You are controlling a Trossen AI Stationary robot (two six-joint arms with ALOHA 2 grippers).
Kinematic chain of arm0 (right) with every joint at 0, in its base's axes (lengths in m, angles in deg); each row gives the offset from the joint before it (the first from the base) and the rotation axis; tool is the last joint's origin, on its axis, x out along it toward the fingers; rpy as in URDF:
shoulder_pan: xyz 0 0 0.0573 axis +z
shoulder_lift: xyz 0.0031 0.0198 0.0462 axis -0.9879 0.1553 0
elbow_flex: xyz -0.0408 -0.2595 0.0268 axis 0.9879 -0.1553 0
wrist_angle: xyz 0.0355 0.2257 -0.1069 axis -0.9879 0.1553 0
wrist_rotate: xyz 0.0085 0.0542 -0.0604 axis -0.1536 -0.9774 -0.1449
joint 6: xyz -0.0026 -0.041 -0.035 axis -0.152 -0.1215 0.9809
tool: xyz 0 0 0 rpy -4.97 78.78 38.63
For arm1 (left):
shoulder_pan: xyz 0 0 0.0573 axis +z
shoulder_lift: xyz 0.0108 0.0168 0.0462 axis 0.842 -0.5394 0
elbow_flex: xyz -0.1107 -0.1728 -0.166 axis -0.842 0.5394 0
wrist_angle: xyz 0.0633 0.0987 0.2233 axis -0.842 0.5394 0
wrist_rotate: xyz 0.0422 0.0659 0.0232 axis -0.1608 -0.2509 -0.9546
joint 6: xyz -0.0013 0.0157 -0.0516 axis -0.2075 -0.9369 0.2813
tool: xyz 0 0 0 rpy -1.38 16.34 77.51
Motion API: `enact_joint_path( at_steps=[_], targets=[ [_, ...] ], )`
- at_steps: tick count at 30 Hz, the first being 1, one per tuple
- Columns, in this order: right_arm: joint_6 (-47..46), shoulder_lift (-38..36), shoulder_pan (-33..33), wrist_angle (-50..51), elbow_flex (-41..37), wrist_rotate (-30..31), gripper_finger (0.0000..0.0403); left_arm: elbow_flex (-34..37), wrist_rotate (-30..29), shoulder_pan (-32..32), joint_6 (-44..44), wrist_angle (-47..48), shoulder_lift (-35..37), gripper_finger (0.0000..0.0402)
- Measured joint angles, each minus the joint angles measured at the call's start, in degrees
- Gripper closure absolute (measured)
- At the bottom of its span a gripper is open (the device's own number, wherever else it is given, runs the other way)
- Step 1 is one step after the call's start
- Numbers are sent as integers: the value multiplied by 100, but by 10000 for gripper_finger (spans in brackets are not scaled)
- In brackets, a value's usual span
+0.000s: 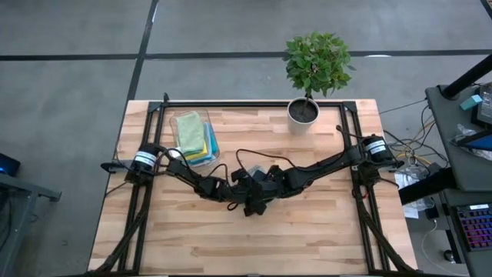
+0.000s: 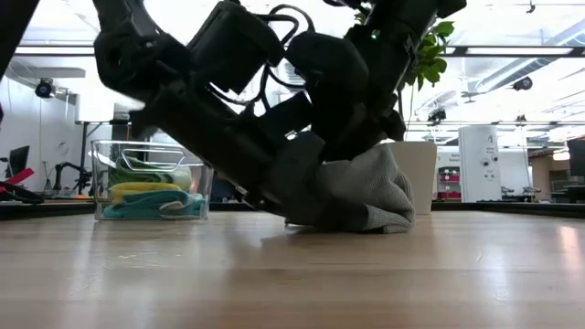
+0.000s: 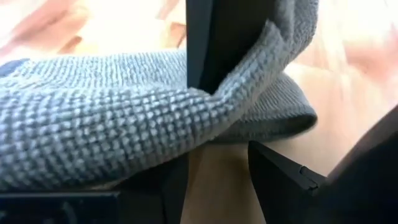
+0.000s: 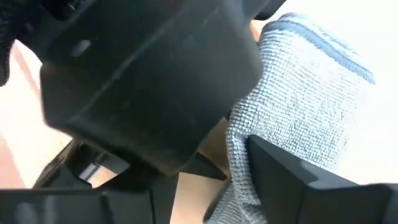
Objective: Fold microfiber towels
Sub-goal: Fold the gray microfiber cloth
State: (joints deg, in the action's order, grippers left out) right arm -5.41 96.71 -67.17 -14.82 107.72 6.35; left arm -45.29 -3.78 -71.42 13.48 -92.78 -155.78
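A grey microfiber towel [image 2: 366, 194] lies bunched and folded over on the table's middle; in the high view both arms hide it. My left gripper [image 3: 214, 180] is low at the towel's edge and open, with bare wood between its fingers. My right gripper [image 4: 205, 180] slants down onto the same towel [image 4: 298, 93] from the other side, also open, close against my left hand. In the high view the two grippers meet at the middle, left [image 1: 231, 191] and right [image 1: 257, 198]. More towels, green, yellow and blue [image 1: 194, 138], lie stacked in a clear bin [image 2: 151, 178]. My left gripper does not pinch the towel. The towel's rounded folded edge [image 3: 124, 143] lies over one finger [image 3: 155, 190], and the other finger [image 3: 280, 174] stands clear beside it above the wood. My right gripper has one finger [image 3: 217, 43] upright against the towel, whose upper layer's edge [image 3: 255, 59] laps around it. Some cloth shows between its two fingers.
The clear bin [image 1: 192, 137] stands at the table's far left. A potted plant [image 1: 307, 73] stands at the far edge, right of the middle. Bare wood [image 1: 254, 246] spreads toward the near edge. A black frame [image 1: 254, 104] runs along the far edge and both sides.
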Motion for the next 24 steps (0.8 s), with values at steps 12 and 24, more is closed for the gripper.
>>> enact_joint_path(
  at_steps=[12,24],
  targets=[
    [-57,0,23,-1082,-363,122,231,9,72,-331,373,2468,1159,252],
    [588,-555,65,-983,-402,-34,241,11,-547,-339,32,3033,1907,252]
  ],
)
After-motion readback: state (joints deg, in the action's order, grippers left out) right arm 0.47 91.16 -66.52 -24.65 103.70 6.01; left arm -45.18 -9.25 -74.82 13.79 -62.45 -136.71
